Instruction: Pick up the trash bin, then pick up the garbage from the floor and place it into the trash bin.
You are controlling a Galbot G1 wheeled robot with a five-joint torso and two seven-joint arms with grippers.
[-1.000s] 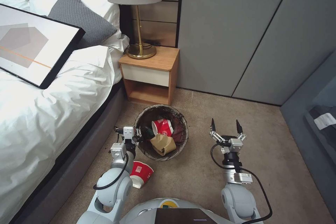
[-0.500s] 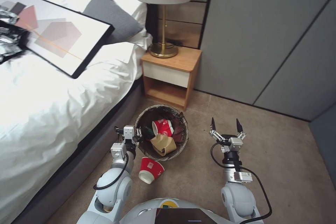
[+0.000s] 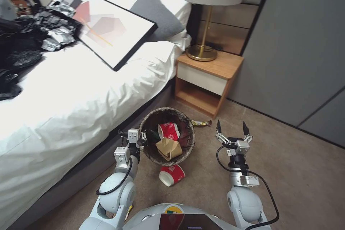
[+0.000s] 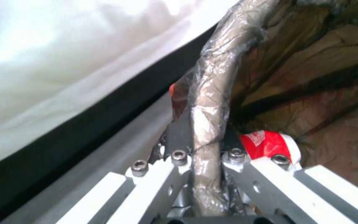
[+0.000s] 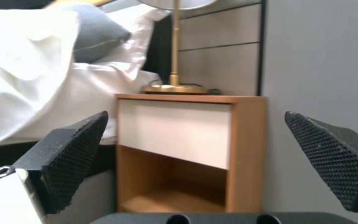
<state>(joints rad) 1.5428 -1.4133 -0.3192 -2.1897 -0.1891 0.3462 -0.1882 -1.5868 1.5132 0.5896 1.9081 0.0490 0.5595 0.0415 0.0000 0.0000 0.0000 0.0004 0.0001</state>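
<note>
My left gripper (image 3: 141, 138) is shut on the near-left rim of the trash bin (image 3: 191, 133), a round pail with a dark liner bag. Inside it lie a red-and-white cup (image 3: 168, 130) and a brown cardboard piece (image 3: 168, 148). In the left wrist view the fingers pinch the liner-covered rim (image 4: 207, 102), with a red cup (image 4: 270, 143) just inside. Garbage lies on the carpet: a red-and-white cup (image 3: 172, 175) on its side just before the bin, and a yellow wrapper (image 3: 201, 123) behind it. My right gripper (image 3: 231, 128) hangs open and empty to the bin's right, facing the nightstand (image 5: 179, 133).
The bed (image 3: 72, 97) runs along the left, with a framed picture (image 3: 104, 25), a grey pillow and black plastic sheets (image 3: 25, 43) on it. A wooden nightstand (image 3: 205, 82) with a brass lamp (image 3: 206, 18) stands behind the bin. Grey cabinet doors (image 3: 298, 43) close the right side.
The whole view has swung left, so bed and nightstand shifted right. The floor cup now lies before the bin instead of by my left arm. The yellow wrapper came into view. Both arms hold their pose.
</note>
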